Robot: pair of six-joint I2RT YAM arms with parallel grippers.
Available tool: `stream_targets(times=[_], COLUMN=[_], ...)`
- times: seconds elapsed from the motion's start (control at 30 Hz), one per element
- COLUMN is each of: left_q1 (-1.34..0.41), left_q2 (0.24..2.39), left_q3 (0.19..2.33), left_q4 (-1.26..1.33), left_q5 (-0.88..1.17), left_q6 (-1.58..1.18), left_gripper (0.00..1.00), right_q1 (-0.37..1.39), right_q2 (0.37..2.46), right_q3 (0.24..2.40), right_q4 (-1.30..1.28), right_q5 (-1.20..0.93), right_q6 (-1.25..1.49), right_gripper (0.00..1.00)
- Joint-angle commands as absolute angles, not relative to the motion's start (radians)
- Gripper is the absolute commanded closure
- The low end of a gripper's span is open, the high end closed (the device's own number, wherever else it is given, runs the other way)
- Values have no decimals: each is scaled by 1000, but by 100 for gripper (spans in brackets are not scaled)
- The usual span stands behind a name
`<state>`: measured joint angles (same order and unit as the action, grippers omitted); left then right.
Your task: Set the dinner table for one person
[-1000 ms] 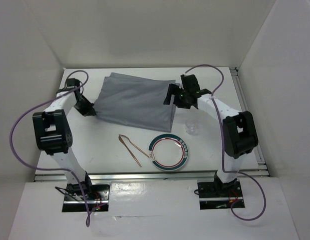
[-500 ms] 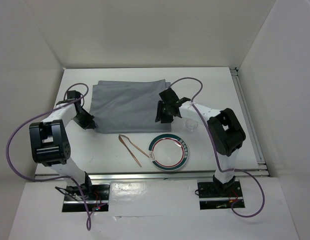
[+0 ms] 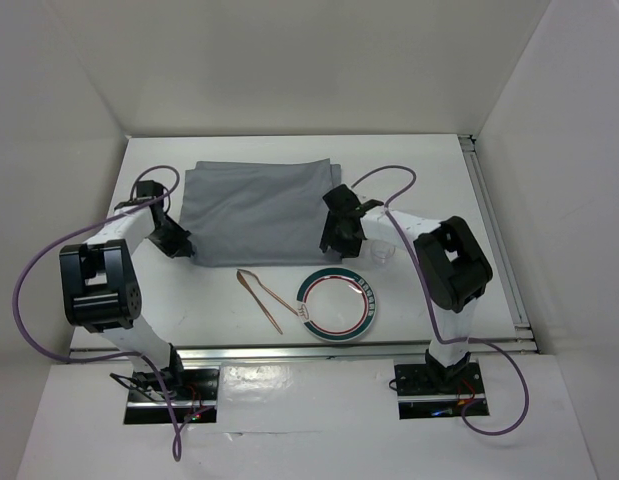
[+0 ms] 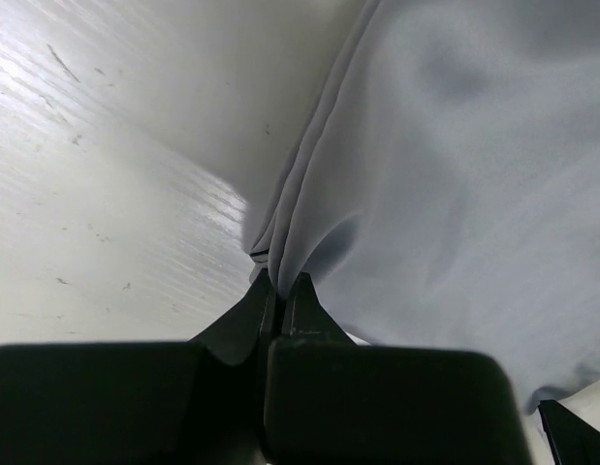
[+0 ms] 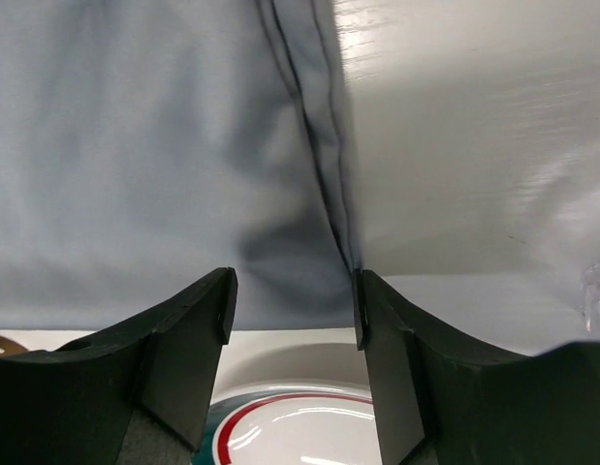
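A grey cloth lies spread on the white dinner table. My left gripper is shut on the cloth's near left corner; in the left wrist view the fabric is pinched between the closed fingers. My right gripper is open over the cloth's near right corner, its fingers apart with the cloth between and beyond them, holding nothing. A white plate with green and red rings lies near the front, also below the right fingers.
Two brown utensils lie left of the plate. A small clear glass stands right of my right gripper, its edge at the far right of the right wrist view. White walls enclose the table on three sides.
The cloth was pulled toward the front and flattened into a rectangle. My right gripper moved nearer and left, then came down to the cloth's corner and partly closed. The left gripper still holds its corner.
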<state>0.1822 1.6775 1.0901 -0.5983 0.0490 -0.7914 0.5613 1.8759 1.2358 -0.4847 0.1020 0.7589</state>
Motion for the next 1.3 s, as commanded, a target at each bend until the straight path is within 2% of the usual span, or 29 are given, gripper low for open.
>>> stream_targets(times=[0.0, 0.2, 0.23, 0.37, 0.47, 0.6, 0.73, 0.8, 0.97, 1.13, 1.27], left_q1=[164, 155, 155, 155, 155, 146, 146, 146, 146, 146, 146], left_q2=[1664, 1738, 1750, 1815, 1859, 1873, 1862, 1853, 1822, 1804, 1804], left_q3=[1098, 1144, 1158, 1248, 1325, 1396, 1396, 1364, 1336, 1327, 1327], left_q4=[-581, -571, -571, -580, -598, -626, -626, -626, -615, -615, -624], left_q5=[60, 71, 71, 71, 71, 61, 61, 72, 72, 63, 63], left_q6=[-810, -828, -828, -839, -848, -839, -830, -830, -830, -830, -821], left_gripper=[100, 100, 100, 100, 100, 100, 100, 100, 100, 100, 100], right_q1=[561, 531, 531, 486, 456, 434, 414, 405, 405, 405, 405], right_q2=[1838, 1951, 1989, 2091, 2129, 2108, 1996, 1916, 1827, 1865, 1930], right_q3=[1224, 1281, 1298, 1426, 1526, 1588, 1518, 1459, 1257, 1238, 1256], right_q4=[-494, -454, -454, -453, -462, -486, -497, -474, -350, -299, -276], right_q5=[158, 137, 137, 160, 150, 150, 152, 123, -9, -77, -86], right_q6=[779, 758, 747, 713, 663, 620, 643, 682, 776, 848, 883], right_gripper=[38, 51, 57, 59, 50, 13, 0, 0, 13, 22, 26])
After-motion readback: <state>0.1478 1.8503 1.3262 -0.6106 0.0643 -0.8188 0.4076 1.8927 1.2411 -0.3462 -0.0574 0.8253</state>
